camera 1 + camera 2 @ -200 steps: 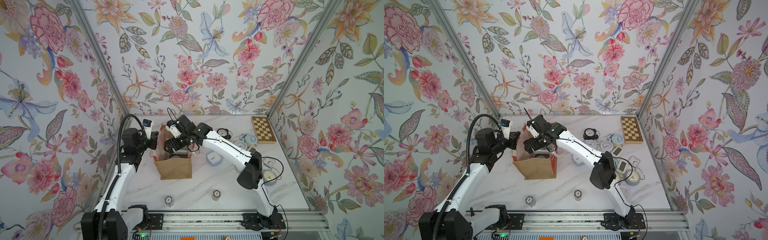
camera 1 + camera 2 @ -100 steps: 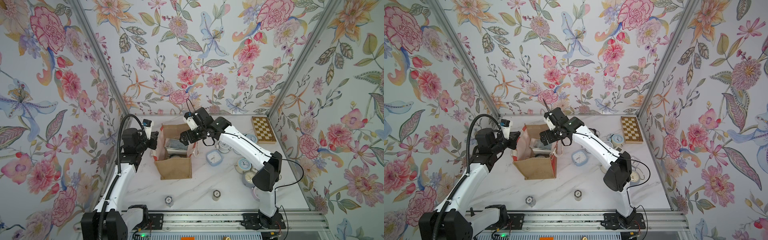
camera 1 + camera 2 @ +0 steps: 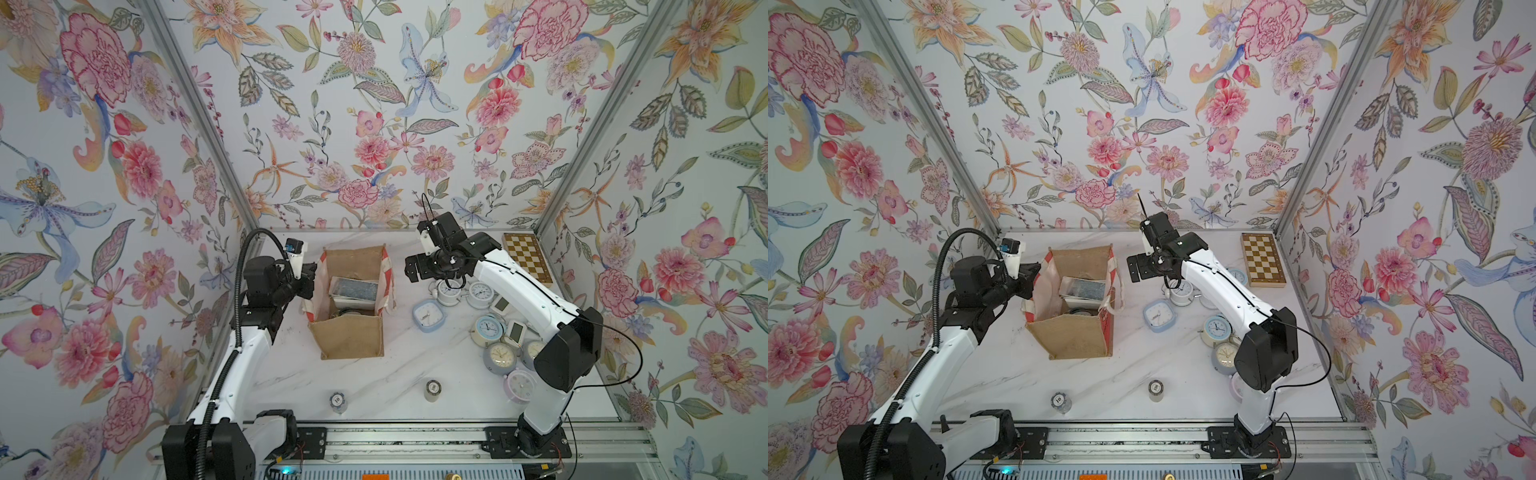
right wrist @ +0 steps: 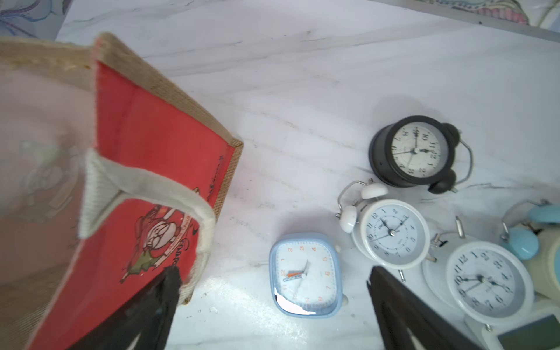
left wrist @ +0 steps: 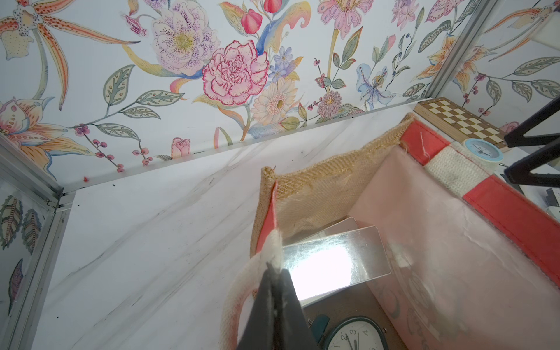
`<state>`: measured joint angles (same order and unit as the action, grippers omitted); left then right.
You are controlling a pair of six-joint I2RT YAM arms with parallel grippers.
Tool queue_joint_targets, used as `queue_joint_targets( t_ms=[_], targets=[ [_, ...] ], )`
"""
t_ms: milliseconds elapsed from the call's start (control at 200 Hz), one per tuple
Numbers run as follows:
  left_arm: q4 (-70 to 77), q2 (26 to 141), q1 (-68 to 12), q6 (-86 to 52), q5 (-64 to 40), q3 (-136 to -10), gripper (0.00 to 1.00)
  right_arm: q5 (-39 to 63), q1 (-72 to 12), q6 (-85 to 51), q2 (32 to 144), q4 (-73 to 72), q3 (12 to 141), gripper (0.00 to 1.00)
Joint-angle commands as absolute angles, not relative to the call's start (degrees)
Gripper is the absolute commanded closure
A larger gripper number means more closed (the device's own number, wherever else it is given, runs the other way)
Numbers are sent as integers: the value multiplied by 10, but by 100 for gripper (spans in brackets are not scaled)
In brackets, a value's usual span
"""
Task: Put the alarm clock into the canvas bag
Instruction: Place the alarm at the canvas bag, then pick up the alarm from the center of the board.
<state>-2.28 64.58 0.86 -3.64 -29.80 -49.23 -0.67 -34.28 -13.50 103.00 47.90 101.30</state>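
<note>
"Left wrist view: state of the left gripper (image 5: 272,271)?"
"Jaws pinched shut on the whitish strap handle (image 5: 242,278) of the canvas bag (image 5: 333,181). Judged purpose: drawing that side outward so the mouth stands open."
"Right wrist view, right gripper (image 4: 272,283)?"
"Fingers spread wide, nothing between them. It hangs above the table (image 4: 303,75), just beside the bag's red side and over the blue square clock (image 4: 304,274)."
"The alarm clocks?"
"Clustered on the marble beside the bag: the blue one nearest, then a white twin-bell clock (image 4: 391,233) and a black twin-bell clock (image 4: 413,151). One dark-rimmed clock (image 5: 354,335) already lies inside, below a shiny flat panel (image 5: 333,266)."
"Assessment?"
"Open hand placed for a pick; which clock, I cannot say."
</note>
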Motion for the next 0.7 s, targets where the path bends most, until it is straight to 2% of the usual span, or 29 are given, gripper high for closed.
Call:
queue_joint_targets(
  t_ms=[0,370,695],
  targets=[
    [-7,634,11,-32,-311,-491,93,-43,-319,-159,1007,456,972,1],
    [-6,633,11,-33,-311,-490,93,-116,-269,-232,1015,346,842,1],
    [-7,630,11,-32,-310,-490,93,-152,-253,-307,1092,338,858,1]
  ],
)
